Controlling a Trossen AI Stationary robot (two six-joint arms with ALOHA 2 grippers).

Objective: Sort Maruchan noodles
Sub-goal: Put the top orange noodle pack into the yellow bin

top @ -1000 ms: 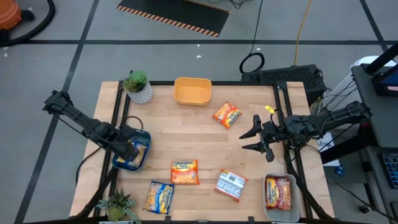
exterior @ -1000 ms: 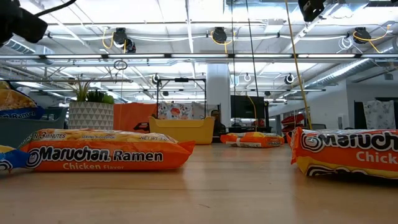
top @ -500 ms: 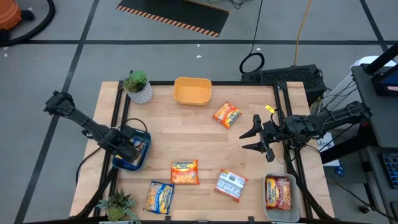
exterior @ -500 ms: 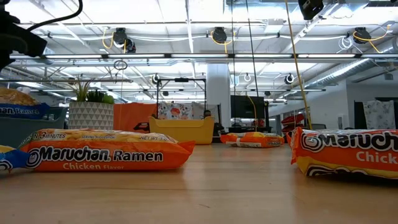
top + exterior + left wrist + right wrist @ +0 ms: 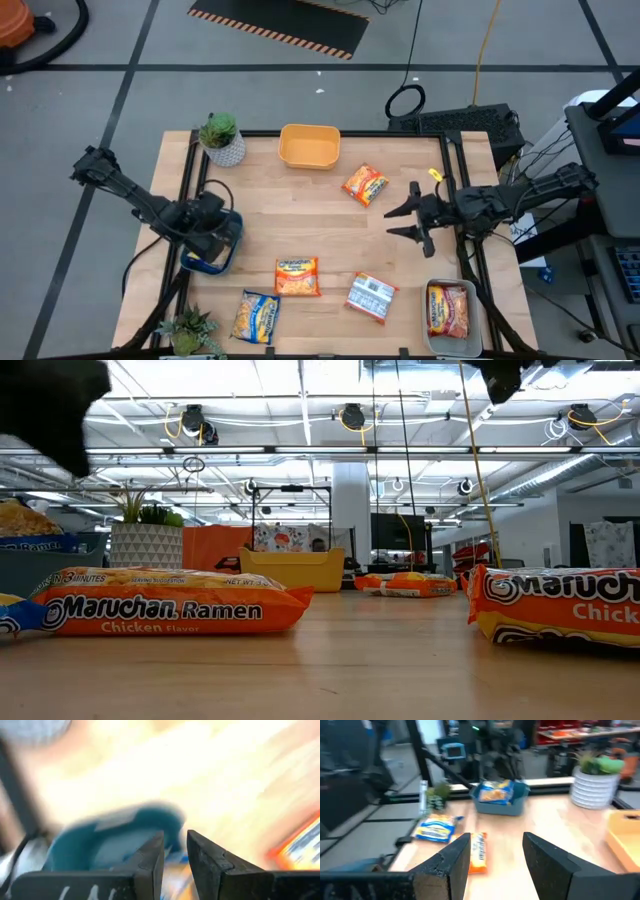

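Hovering over the blue bin (image 5: 212,250), your left end effector (image 5: 207,222) shows its fingers (image 5: 150,865) nearly together, nothing between them.
Your right end effector (image 5: 398,221) hangs with its prongs apart near the bench's (image 5: 300,210) right edge. Maruchan noodles (image 5: 297,276) lie scattered on the bench, one packet (image 5: 448,308) in the clear bin (image 5: 431,335), another in the blue bin.

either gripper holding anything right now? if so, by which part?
Nothing held. Left gripper hovers over the blue bin, fingers close together with an empty gap. Right gripper is open over bare table.
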